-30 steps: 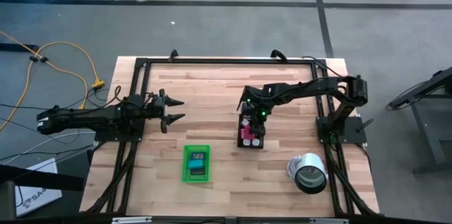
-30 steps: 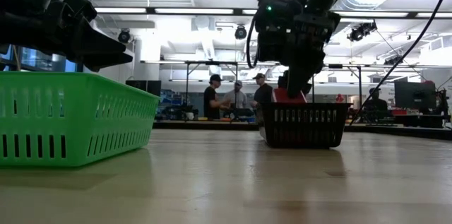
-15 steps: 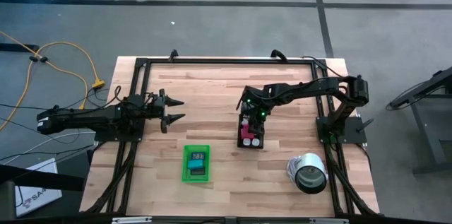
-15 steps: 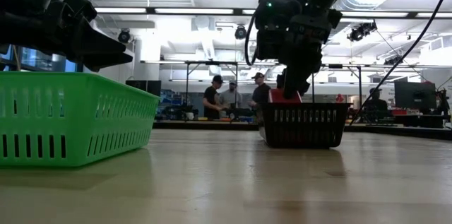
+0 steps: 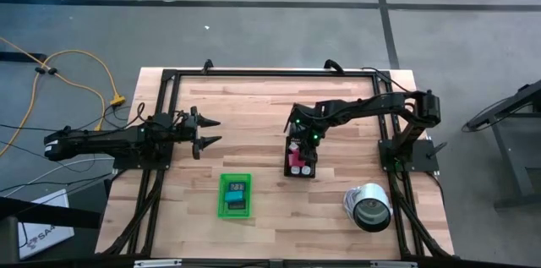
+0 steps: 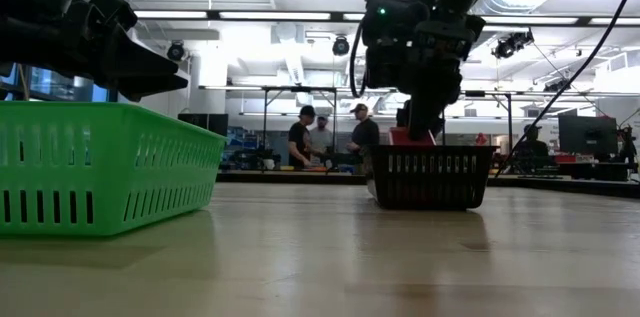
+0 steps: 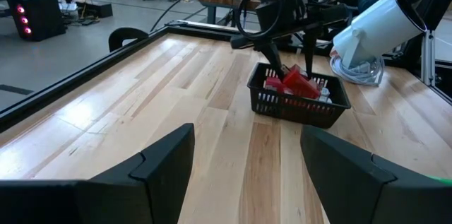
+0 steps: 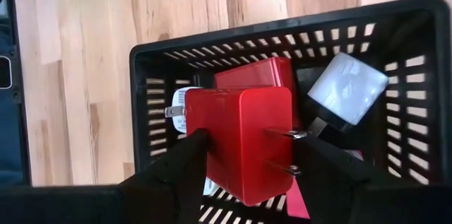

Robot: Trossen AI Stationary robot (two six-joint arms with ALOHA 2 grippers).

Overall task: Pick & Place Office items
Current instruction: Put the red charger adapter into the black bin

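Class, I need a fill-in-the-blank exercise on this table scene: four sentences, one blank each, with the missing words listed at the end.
1. The right claw grips a ____ plug block.
2. That block hangs over the ____ basket.
3. The left claw holds ____.
4. The silver can lies nearest the ____ arm's base.

Missing words: red; black; nothing; right

right hand (image 8: pixel 248 155) | grips red plug block (image 8: pixel 240 139) | above black basket (image 8: pixel 152 58)

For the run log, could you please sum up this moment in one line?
right gripper: shut on red block, over black basket | left gripper: open, idle | green tray: waiting
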